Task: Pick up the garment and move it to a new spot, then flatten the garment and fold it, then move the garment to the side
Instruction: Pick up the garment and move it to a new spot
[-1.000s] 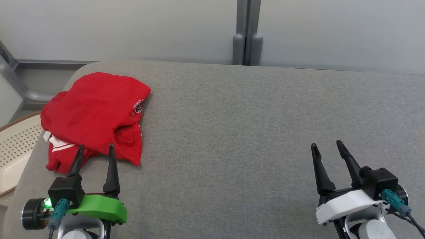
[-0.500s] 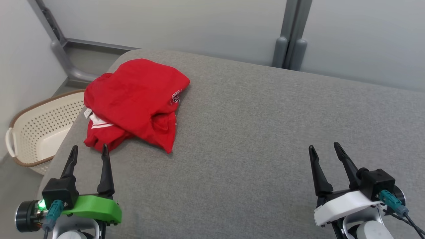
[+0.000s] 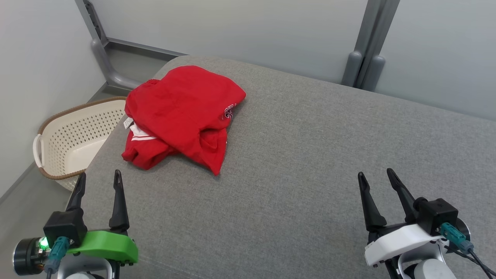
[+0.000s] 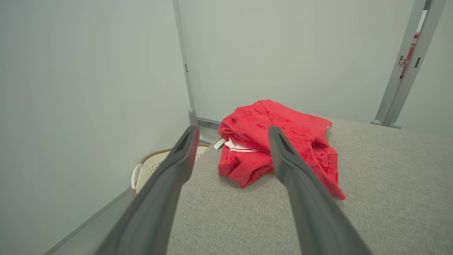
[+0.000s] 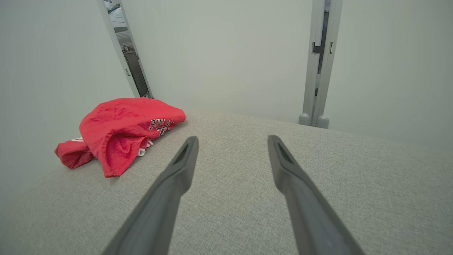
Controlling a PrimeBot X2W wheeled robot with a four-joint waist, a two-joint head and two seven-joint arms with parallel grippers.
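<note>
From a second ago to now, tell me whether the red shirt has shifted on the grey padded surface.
No. The red shirt lies at the same far-left corner of the grey padded surface, its tag side at the left edge as before; the camera turned, not the shirt.

Pale walls [image 3: 232,27], grey cushion [image 3: 310,155]

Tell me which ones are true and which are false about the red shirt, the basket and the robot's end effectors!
1. The red shirt lies in a heap on the grey cushion. True.
2. The left end effector is gripping the shirt. False: it is open and apart from it.
3. A basket stands on the floor beside the cushion. True.
4. The shirt is inside the basket. False: it is on the cushion.
5. The right end effector is open. True.
</note>
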